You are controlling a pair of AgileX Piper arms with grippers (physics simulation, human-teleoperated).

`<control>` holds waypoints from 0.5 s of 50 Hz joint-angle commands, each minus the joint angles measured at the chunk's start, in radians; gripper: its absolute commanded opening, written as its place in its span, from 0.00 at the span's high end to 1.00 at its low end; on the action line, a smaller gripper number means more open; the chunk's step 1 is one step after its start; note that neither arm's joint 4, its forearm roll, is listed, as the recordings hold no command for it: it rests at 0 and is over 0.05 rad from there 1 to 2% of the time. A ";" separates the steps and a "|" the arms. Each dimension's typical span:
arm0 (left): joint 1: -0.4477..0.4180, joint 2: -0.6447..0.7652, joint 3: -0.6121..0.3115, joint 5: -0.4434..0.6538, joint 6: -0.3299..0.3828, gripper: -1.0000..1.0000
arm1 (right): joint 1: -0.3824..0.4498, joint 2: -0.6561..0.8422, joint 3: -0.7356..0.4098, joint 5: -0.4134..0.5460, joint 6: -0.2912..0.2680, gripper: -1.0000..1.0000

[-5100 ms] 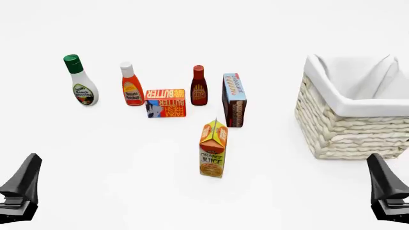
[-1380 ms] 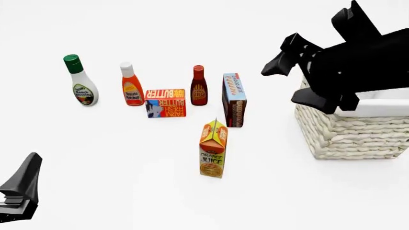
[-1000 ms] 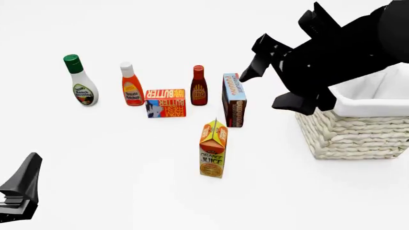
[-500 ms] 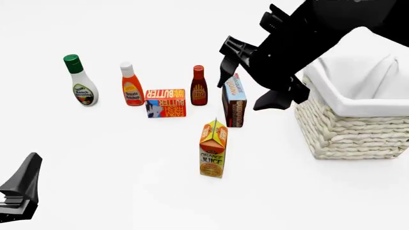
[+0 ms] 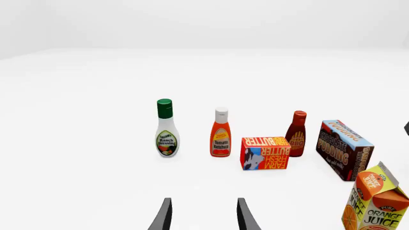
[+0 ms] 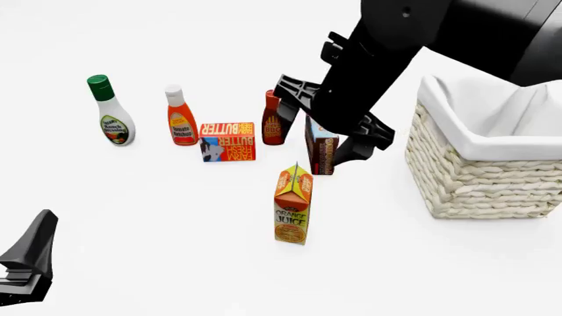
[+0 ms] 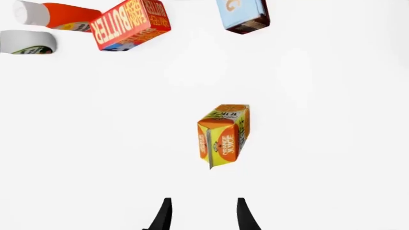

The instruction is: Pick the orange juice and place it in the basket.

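The orange juice (image 6: 293, 204) stands upright on the white table, in front of the other groceries; it also shows in the left wrist view (image 5: 377, 203). The basket (image 6: 483, 178) stands at the right. My right gripper (image 6: 312, 122) is open and hangs in the air above and behind the carton, pointing down. In the right wrist view its fingers (image 7: 203, 216) are spread, with the carton (image 7: 223, 135) below and ahead, not touched. My left gripper (image 6: 28, 260) is low at the near left, open and empty (image 5: 203, 218).
Behind the carton stand, in a row, a ranch dressing bottle (image 6: 112, 118), a ketchup bottle (image 6: 181, 118), a butter box (image 6: 228, 140), a dark sauce bottle (image 6: 273, 122) and a chocolate pudding box (image 6: 322, 151). The right arm partly covers the last two.
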 commanded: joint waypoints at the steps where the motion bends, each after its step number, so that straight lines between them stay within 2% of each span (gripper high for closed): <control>1: 0.000 0.000 0.000 0.000 0.000 0.00 | 0.003 0.036 -0.006 0.009 -0.010 0.00; 25: 0.000 0.000 0.000 0.000 0.000 0.00 | -0.003 0.107 -0.021 0.009 -0.064 0.00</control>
